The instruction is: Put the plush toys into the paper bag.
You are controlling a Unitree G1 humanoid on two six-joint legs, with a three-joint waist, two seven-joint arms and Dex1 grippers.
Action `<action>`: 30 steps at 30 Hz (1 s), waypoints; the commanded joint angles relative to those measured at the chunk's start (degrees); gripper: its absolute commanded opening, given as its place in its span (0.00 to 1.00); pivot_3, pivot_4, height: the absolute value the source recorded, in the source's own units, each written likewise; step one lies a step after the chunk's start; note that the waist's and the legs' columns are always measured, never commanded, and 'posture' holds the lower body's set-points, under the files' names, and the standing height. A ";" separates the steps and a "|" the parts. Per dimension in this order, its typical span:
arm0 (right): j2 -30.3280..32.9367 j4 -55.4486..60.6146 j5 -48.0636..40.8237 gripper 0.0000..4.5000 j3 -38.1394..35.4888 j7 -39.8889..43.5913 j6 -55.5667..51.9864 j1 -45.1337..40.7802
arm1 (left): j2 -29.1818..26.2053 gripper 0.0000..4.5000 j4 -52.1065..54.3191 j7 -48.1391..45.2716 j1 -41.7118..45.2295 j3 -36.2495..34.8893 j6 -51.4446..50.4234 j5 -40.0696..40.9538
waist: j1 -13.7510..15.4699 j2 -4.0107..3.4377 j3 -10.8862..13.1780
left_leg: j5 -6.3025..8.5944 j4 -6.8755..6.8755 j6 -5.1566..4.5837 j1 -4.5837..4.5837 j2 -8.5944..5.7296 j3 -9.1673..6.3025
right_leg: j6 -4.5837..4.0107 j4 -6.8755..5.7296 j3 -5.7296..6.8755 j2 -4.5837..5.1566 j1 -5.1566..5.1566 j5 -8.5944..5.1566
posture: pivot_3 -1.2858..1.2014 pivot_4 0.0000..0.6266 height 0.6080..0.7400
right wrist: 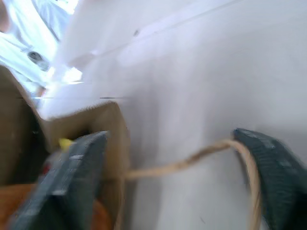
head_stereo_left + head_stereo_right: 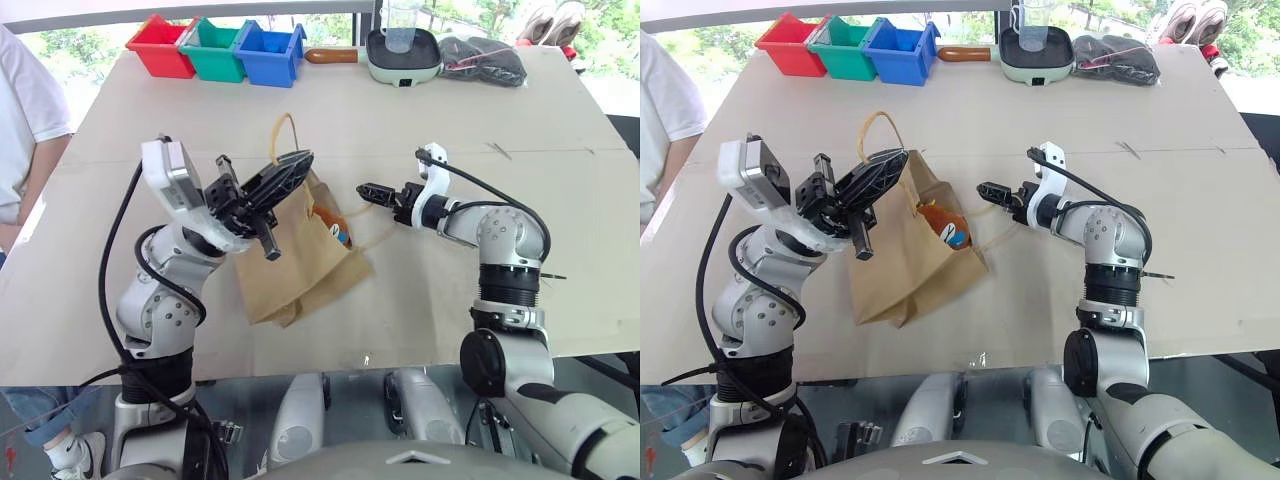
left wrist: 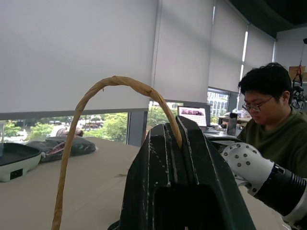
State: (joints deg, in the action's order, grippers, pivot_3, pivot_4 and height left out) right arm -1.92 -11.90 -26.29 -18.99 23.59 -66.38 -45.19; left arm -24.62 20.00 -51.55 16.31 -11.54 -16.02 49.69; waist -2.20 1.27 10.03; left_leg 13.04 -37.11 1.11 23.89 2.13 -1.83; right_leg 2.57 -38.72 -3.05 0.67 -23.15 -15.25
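Note:
The brown paper bag lies tilted on the table with its mouth facing right and held up. My left gripper is shut on one of the bag's cord handles, which loops above the black fingers. Inside the mouth sits the brown-orange plush toy with its blue tear. A small yellow tip shows beside it; the rest of the white toy is hidden. My right gripper hovers just right of the mouth, open, with the other cord handle running between its fingers.
Red, green and blue bins stand at the table's far edge, beside a pale green pan holding a clear cup, with a dark bundle next to the pan. One person stands at the left; another person sits nearby.

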 commanded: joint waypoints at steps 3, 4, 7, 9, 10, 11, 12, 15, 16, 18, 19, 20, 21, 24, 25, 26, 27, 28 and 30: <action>1.53 3.47 -8.47 0.26 1.61 6.79 -2.61 0.38 | -1.25 0.00 4.07 1.79 -0.91 -2.74 0.21 1.43 | -0.09 -0.02 0.01 | 0.00 0.00 0.00 -0.01 0.01 -0.03 | 0.00 -0.03 0.01 -0.01 0.00 0.00 | 0.52 0.24 1.00; 1.78 4.53 -9.65 0.16 1.79 7.20 -3.47 0.84 | -1.28 0.00 4.05 1.95 -0.94 -2.89 0.21 1.48 | -0.07 -0.02 0.01 | 0.00 0.00 0.00 -0.01 0.01 -0.04 | 0.00 -0.03 0.03 -0.02 0.00 0.00 | 0.52 0.24 1.00; 2.07 7.49 -12.90 0.02 1.64 7.18 -5.93 2.04 | -1.44 0.00 3.38 1.99 -0.77 -3.26 0.42 1.48 | -0.08 -0.02 0.01 | 0.00 -0.01 0.00 -0.01 0.01 -0.02 | 0.00 -0.03 0.01 -0.02 0.00 0.00 | 0.52 0.24 1.00; 2.45 9.43 -14.61 0.02 1.82 6.91 -7.26 3.02 | -1.49 0.00 2.67 1.93 -0.42 -3.53 0.49 1.62 | -0.08 -0.02 0.01 | 0.00 0.00 0.00 -0.01 0.01 -0.03 | 0.00 -0.03 0.02 -0.03 0.00 0.00 | 0.52 0.24 1.00; 2.55 10.43 -15.63 0.02 1.55 6.54 -8.06 3.44 | -1.55 0.00 2.16 1.77 -0.15 -3.65 0.56 1.60 | -0.07 -0.02 0.01 | 0.00 0.00 0.00 -0.01 0.01 -0.03 | 0.00 -0.03 0.02 -0.03 0.00 0.00 | 0.52 0.24 1.00; 2.71 11.59 -16.74 0.02 1.14 6.18 -8.82 3.77 | -1.59 0.00 1.47 1.56 0.27 -3.73 0.65 1.53 | -0.08 -0.02 0.01 | 0.00 -0.01 0.00 -0.01 0.01 -0.03 | 0.00 -0.03 0.02 -0.02 0.00 0.00 | 0.52 0.24 1.00; 2.87 12.82 -17.96 0.02 0.52 5.84 -9.52 3.93 | -1.51 0.00 0.74 1.42 0.82 -3.79 0.81 1.48 | -0.06 -0.02 0.02 | 0.00 -0.01 0.00 -0.01 0.01 -0.03 | 0.00 -0.03 0.01 -0.02 0.00 0.00 | 0.52 0.24 1.00; 2.33 17.07 -24.71 0.02 -4.49 3.54 -12.54 2.07 | -1.48 0.00 -2.04 1.13 3.39 -4.46 1.08 1.85 | 0.01 -0.02 0.02 | 0.00 -0.01 0.00 -0.01 0.01 -0.05 | 0.00 -0.03 0.03 -0.03 0.00 0.00 | 0.52 0.24 1.00; 2.11 18.41 -27.44 0.02 -6.52 2.22 -13.61 0.86 | -1.63 0.00 -3.15 0.94 4.57 -4.79 1.01 2.09 | 0.03 -0.03 0.02 | 0.00 -0.02 0.00 -0.01 0.00 -0.05 | 0.00 -0.03 0.03 -0.03 0.00 0.00 | 0.52 0.24 1.00; 1.81 20.60 -32.71 0.02 -10.20 -1.52 -15.68 -1.82 | -2.26 0.00 -5.64 0.04 6.89 -5.43 0.85 2.26 | -0.02 -0.05 0.04 | 0.00 -0.03 0.00 0.02 0.00 -0.05 | 0.00 -0.03 0.03 -0.03 0.00 0.00 | 0.52 0.24 1.00; 1.93 21.60 -34.72 0.02 -11.53 -3.83 -16.60 -3.18 | -2.65 0.00 -7.22 -0.66 8.16 -5.81 0.83 2.23 | -0.05 -0.06 0.04 | 0.00 -0.03 0.00 0.02 0.00 -0.05 | 0.00 -0.03 0.03 -0.03 -0.01 0.00 | 0.52 0.24 1.00; 2.20 22.76 -36.40 0.02 -12.51 -6.29 -17.30 -4.50 | -3.14 0.00 -8.85 -1.49 9.41 -6.16 0.84 2.20 | -0.07 -0.07 0.05 | 0.00 -0.02 0.00 0.02 0.00 -0.05 | 0.00 -0.03 0.04 -0.04 -0.01 0.00 | 0.52 0.24 1.00; 2.52 23.61 -37.85 0.02 -13.28 -8.72 -17.79 -5.70 | -3.56 0.00 -10.47 -2.44 10.54 -6.39 1.03 2.06 | -0.10 -0.07 0.05 | 0.00 -0.02 0.00 0.02 0.01 -0.06 | 0.00 -0.04 0.04 -0.05 -0.01 0.00 | 0.52 0.24 1.00; 3.75 25.01 -42.93 0.02 -15.48 -17.08 -17.93 -9.57 | -4.27 0.00 -15.37 -4.90 14.37 -6.73 1.30 1.78 | -0.16 -0.07 0.05 | 0.00 0.03 -0.01 0.01 0.02 -0.07 | 0.00 0.00 0.05 -0.06 -0.02 -0.01 | 0.52 0.24 1.00; 4.33 25.19 -43.77 0.02 -15.86 -20.20 -17.71 -10.76 | -4.31 0.00 -16.83 -5.63 15.65 -6.69 1.37 1.56 | -0.14 -0.08 0.05 | 0.00 0.03 -0.01 0.01 0.01 -0.06 | 0.00 0.00 0.04 -0.05 -0.02 -0.01 | 0.52 0.24 1.00; 5.26 25.57 -44.95 0.02 -15.92 -23.29 -17.55 -11.98 | -4.23 0.00 -18.43 -6.35 16.96 -6.70 1.38 1.44 | -0.14 -0.07 0.05 | 0.00 0.03 -0.01 0.04 0.01 -0.06 | 0.00 -0.01 0.04 -0.05 -0.03 -0.01 | 0.52 0.24 1.00; 6.20 25.89 -45.89 0.02 -15.76 -25.76 -17.45 -12.93 | -4.04 0.00 -19.94 -7.01 18.05 -6.63 1.54 1.19 | -0.12 -0.08 0.06 | 0.00 0.02 -0.01 0.07 0.01 -0.06 | 0.00 0.00 0.04 -0.05 -0.06 -0.01 | 0.52 0.24 1.00; 7.09 26.32 -46.48 0.02 -15.52 -28.20 -17.33 -13.58 | -3.73 0.00 -21.50 -7.86 18.78 -6.50 1.89 0.82 | -0.07 -0.08 0.06 | 0.00 0.01 -0.01 0.09 0.00 -0.05 | 0.00 -0.01 0.04 -0.03 -0.07 -0.01 | 0.52 0.24 1.00; 9.24 27.76 -47.59 0.02 -14.07 -30.79 -16.94 -13.03 | -2.99 0.00 -24.15 -9.70 19.10 -6.07 2.99 -0.28 | -0.14 -0.08 0.05 | 0.00 0.02 -0.01 0.13 0.00 -0.02 | 0.00 -0.01 0.02 -0.03 -0.13 -0.01 | 0.52 0.24 1.00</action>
State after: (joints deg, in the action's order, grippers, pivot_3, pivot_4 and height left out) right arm 6.17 12.97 -71.68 -33.79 -4.27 -83.74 -57.97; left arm -27.74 -3.40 -59.61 35.13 -17.19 -14.59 50.27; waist -2.34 1.20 10.08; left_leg 13.04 -37.08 1.10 24.02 2.14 -1.85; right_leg 2.57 -38.71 -3.04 0.65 -23.29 -15.25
